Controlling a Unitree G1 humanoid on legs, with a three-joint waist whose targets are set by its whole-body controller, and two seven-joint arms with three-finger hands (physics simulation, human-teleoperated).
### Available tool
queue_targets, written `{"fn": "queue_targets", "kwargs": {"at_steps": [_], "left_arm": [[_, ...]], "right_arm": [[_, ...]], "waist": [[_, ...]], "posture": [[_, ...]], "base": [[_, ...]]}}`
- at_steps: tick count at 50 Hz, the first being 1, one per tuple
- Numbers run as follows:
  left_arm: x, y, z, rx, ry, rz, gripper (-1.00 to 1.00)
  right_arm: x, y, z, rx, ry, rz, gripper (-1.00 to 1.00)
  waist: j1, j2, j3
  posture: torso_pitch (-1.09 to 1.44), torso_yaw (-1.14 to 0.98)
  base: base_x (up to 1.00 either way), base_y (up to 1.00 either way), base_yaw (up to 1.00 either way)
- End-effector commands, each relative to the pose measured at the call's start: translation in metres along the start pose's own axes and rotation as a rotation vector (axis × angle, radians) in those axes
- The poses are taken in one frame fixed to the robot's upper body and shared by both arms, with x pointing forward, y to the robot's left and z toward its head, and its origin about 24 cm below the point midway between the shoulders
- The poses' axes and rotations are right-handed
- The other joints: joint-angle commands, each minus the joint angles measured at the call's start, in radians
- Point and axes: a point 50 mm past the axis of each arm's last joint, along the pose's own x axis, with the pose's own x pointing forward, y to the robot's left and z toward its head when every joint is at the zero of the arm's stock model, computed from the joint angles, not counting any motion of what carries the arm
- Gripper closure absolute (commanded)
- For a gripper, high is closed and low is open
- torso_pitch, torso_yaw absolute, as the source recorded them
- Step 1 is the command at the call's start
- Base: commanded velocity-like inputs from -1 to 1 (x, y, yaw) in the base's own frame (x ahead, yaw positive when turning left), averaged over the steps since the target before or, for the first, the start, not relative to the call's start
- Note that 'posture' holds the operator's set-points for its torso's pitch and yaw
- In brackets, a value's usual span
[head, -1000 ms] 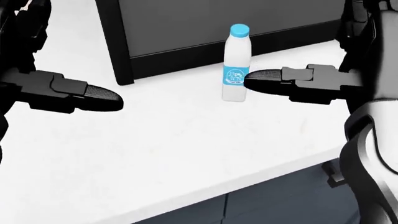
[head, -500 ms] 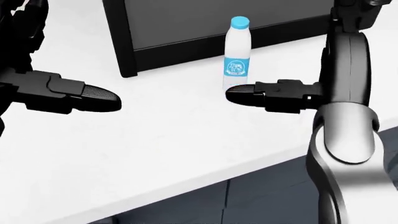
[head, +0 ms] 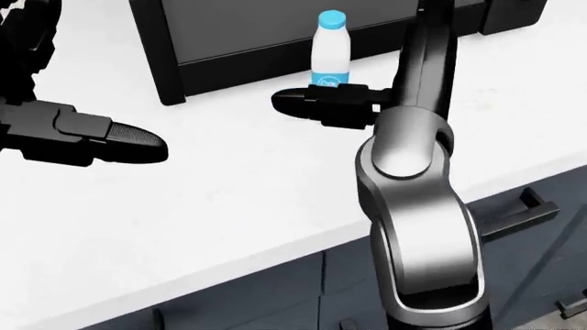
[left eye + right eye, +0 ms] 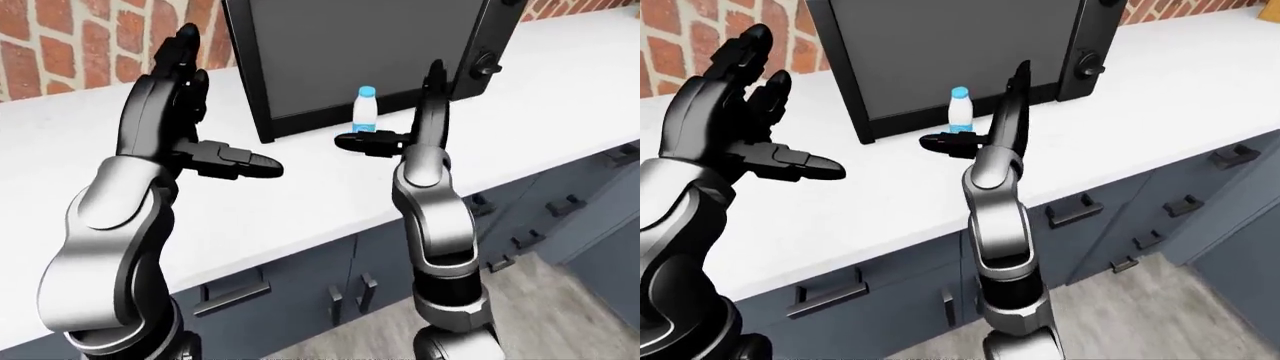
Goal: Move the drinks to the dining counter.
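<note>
Bottle (image 3: pixel 329 49) upright, right hand (image 3: pixel 321 104) now lower-left

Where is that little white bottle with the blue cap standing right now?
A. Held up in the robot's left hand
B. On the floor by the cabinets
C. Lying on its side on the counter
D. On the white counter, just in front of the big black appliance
D. The bottle stands upright on the white counter, against the black appliance; the right hand reaches in front of it, not gripping it.
</note>
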Motion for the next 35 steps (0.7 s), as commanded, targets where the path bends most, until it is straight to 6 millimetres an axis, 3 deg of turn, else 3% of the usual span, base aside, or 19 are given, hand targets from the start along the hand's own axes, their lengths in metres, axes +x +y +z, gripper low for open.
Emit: {"fn": "queue_targets", "kwargs": {"at_steps": [1, 8, 11, 15, 16, 18, 28, 33, 35], "left_arm": [[-0.003, 0.005, 0.015, 0.013, -0.081, 0.026, -1.0], [-0.003, 0.008, 0.022, 0.014, -0.087, 0.028, -1.0], [-0.003, 0.007, 0.022, 0.016, -0.088, 0.026, -1.0], [-0.003, 0.007, 0.022, 0.017, -0.088, 0.025, -1.0], [-0.002, 0.007, 0.022, 0.018, -0.088, 0.026, -1.0], [-0.002, 0.008, 0.022, 0.019, -0.088, 0.026, -1.0], [-0.004, 0.011, 0.019, 0.014, -0.086, 0.034, -1.0], [-0.004, 0.012, 0.018, 0.015, -0.084, 0.036, -1.0], [-0.004, 0.012, 0.017, 0.015, -0.083, 0.035, -1.0]], "right_arm": [[-0.003, -0.002, 0.02, 0.039, -0.091, -0.02, -1.0], [-0.003, 0.006, 0.016, 0.038, -0.087, -0.013, -1.0], [-0.003, 0.01, 0.012, 0.034, -0.077, 0.002, -0.73], [-0.001, 0.014, 0.009, 0.032, -0.069, 0.006, -0.65], [0.0, 0.016, 0.007, 0.028, -0.066, 0.014, -0.74], [0.001, 0.017, 0.009, 0.026, -0.065, 0.019, -0.53], [0.007, 0.018, -0.001, 0.021, -0.045, 0.011, -0.63], [0.008, 0.019, -0.005, 0.015, -0.037, 0.012, -0.47], [0.009, 0.019, -0.007, 0.014, -0.035, 0.013, -0.33]], "waist": [[-0.001, 0.002, -0.028], [0.0, 0.003, -0.028], [-0.001, 0.004, -0.029], [-0.001, 0.004, -0.03], [-0.002, 0.005, -0.029], [-0.002, 0.005, -0.03], [-0.003, 0.004, -0.029], [-0.003, 0.004, -0.027], [-0.004, 0.004, -0.027]], "posture": [[0.0, 0.0], [0.0, 0.0], [0.0, 0.0], [0.0, 0.0], [0.0, 0.0], [0.0, 0.0], [0.0, 0.0], [0.0, 0.0], [0.0, 0.0]], "base": [[0.0, 0.0, 0.0], [0.0, 0.0, 0.0], [0.0, 0.0, 0.0], [0.0, 0.0, 0.0], [0.0, 0.0, 0.0], [0.0, 0.0, 0.0], [0.0, 0.0, 0.0], [0.0, 0.0, 0.0], [0.0, 0.0, 0.0]]}}
